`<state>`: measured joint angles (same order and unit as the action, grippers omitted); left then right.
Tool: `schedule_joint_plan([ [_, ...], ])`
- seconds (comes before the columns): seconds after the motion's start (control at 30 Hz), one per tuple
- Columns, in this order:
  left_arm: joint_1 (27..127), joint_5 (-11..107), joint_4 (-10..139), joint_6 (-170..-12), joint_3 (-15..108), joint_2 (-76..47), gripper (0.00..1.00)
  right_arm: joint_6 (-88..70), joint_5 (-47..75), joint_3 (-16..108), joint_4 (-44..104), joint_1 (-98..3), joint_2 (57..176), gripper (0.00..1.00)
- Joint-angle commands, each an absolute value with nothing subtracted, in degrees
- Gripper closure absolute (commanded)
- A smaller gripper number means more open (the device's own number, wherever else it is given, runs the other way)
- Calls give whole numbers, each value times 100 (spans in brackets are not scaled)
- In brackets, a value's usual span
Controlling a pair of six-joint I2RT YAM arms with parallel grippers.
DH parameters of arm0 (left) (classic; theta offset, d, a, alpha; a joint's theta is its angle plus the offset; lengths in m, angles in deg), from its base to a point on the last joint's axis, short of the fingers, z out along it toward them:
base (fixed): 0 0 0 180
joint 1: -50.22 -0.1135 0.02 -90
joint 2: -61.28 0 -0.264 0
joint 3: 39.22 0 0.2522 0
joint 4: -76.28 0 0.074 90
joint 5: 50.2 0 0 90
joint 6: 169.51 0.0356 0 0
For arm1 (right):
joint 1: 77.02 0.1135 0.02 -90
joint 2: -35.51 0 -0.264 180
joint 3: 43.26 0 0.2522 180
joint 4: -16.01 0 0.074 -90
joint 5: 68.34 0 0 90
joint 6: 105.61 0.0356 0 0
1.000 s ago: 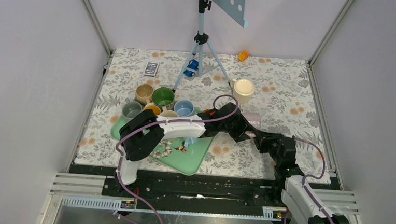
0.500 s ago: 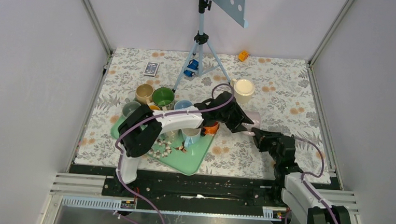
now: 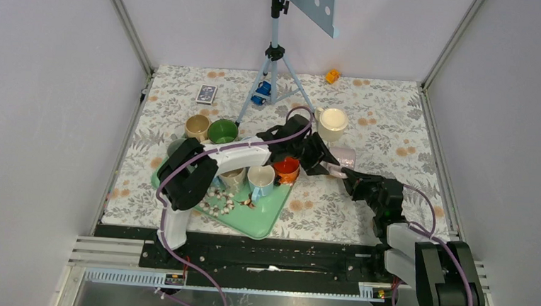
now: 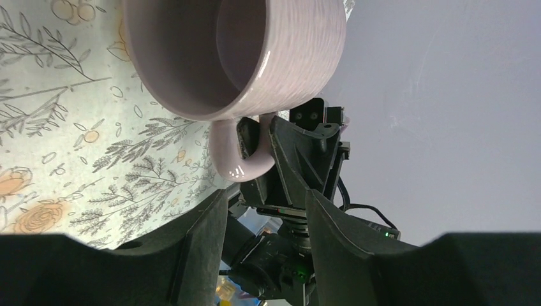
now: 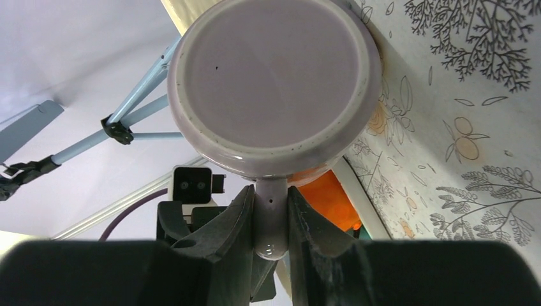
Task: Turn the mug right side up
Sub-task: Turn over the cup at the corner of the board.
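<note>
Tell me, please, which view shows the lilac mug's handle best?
The left wrist view: the handle shows side-on as a loop below the lilac mug's open mouth. The right wrist view shows it end-on, pinched between the jaws under the mug's base. The top view shows it only small and partly covered.

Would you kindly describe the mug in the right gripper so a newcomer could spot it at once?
Find the blue tripod at the back, then the cream mug to its right. Just nearer, off the green tray, the pale lilac mug is tipped sideways, its handle pinched by the right gripper.
</note>
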<state>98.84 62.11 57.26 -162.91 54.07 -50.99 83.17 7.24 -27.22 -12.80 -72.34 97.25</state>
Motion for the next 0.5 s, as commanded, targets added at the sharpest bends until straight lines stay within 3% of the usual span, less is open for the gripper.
schedule_joint_plan([
  [0.0,9711,6587,5768,-15941,5584,-4921,47,8743,294,-2493,-1908,-7349,10018,100],
  [0.47,9645,6758,5748,-15706,5855,-5318,48,9262,-159,-2670,-2759,-7435,10402,100],
])
